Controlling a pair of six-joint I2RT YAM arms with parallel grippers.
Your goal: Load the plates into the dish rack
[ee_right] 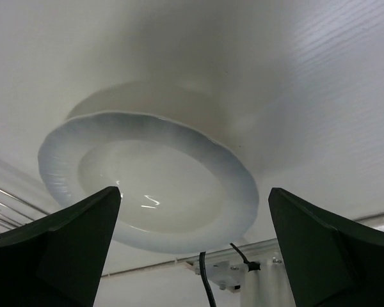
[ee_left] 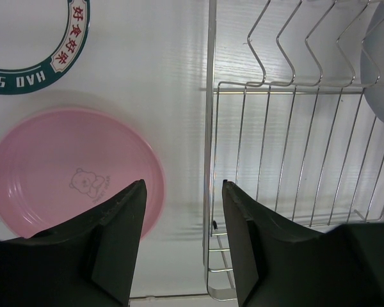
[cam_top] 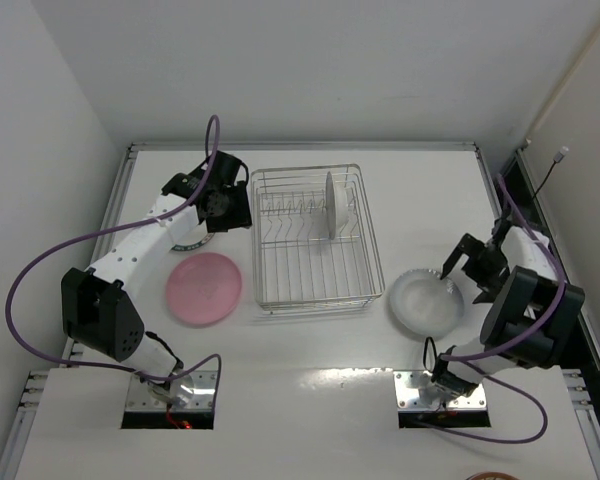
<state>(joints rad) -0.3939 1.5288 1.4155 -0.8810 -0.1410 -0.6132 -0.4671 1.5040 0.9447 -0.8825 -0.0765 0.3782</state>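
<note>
My left gripper point(ee_left: 182, 187) hangs parted, empty, bottom centre. My right gripper point(ee_right: 195, 190) spreads wide over the whitish plate point(ee_right: 147, 169).

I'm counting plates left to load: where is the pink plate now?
In the top view, the pink plate lies flat on the table just left of the dish rack, with the patterned-rim plate beyond it.

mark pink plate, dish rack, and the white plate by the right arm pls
pink plate point(cam_top: 203, 288), top external view, centre of the plate.
dish rack point(ee_left: 208, 160), left wrist view, side rim wire.
white plate point(ee_right: 147, 182), right wrist view, inner well.
</note>
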